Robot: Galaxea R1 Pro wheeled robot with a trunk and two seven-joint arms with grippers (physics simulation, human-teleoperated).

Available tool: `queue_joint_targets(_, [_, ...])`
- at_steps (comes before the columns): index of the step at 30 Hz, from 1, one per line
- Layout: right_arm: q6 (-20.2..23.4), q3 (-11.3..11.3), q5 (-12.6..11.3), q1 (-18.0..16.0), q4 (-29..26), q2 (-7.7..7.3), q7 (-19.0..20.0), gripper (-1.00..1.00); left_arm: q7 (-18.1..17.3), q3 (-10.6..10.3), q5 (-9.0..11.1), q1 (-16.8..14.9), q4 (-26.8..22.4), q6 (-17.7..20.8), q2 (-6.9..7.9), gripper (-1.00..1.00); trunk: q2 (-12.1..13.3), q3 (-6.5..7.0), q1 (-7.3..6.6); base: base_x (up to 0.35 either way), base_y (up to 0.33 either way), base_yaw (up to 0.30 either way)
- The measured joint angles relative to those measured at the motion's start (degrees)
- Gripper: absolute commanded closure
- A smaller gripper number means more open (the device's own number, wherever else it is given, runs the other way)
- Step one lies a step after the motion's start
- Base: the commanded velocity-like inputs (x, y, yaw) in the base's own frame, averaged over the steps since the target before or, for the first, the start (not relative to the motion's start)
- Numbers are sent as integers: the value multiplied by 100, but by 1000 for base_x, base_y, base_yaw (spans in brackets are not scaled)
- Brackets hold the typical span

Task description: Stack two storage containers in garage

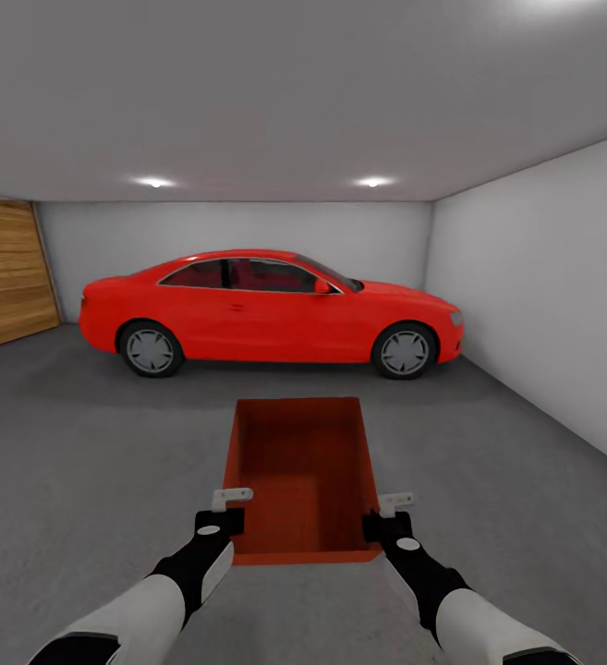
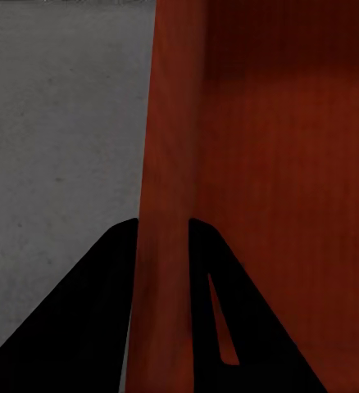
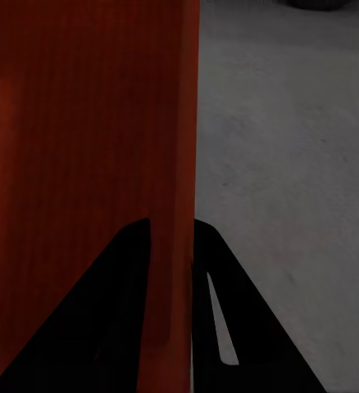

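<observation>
One orange-red lidless storage container is held out in front of me in the garage, over the dark grey concrete floor. My left gripper is shut on its left wall and my right gripper on its right wall, both near the container's close end. In the left wrist view the left gripper straddles the thin red wall, one finger on each side. The right gripper pinches the opposite wall the same way. The bin is empty inside.
A red car is parked sideways across the far end. A slatted wooden door is at the left and a plain white wall runs along the right. Open concrete lies between me and the car.
</observation>
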Motion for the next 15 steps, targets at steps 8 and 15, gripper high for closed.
queue_joint_targets(8, [-1,1,0,0,0,0,0,100,-1,3,-1,0,2,-3,0,100,0,0,0,322,0,0])
queue_joint_targets(15, [0,-1,0,0,0,0,0,100,-1,1,-2,0,-1,1,0,100,0,0,0,322,0,0])
